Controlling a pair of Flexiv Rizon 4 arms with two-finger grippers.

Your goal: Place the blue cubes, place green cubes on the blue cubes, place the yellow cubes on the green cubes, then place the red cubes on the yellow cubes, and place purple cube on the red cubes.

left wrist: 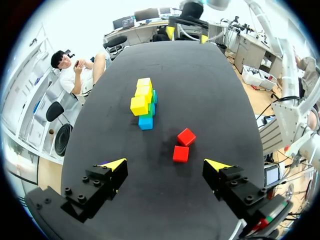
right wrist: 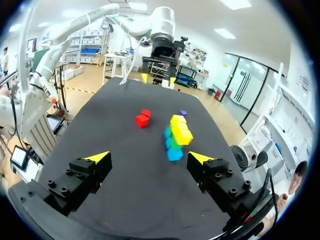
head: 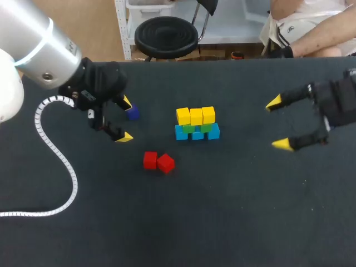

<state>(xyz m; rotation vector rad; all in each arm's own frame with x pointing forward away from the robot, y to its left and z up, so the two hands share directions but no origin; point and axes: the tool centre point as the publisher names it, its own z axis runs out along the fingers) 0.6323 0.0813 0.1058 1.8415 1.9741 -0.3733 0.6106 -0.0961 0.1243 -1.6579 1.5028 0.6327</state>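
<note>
In the middle of the head view a short wall of square-edged blocks runs left to right: blue cubes at the bottom, green cubes on them, yellow cubes on top. Two red cubes lie touching at its lower left on the matte black table. The purple cube sits just beside one finger of the left gripper. That gripper and the right gripper both gape wide, holding nothing.

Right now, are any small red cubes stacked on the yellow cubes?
No, both red cubes lie on the black table, apart from the yellow cubes.
</note>
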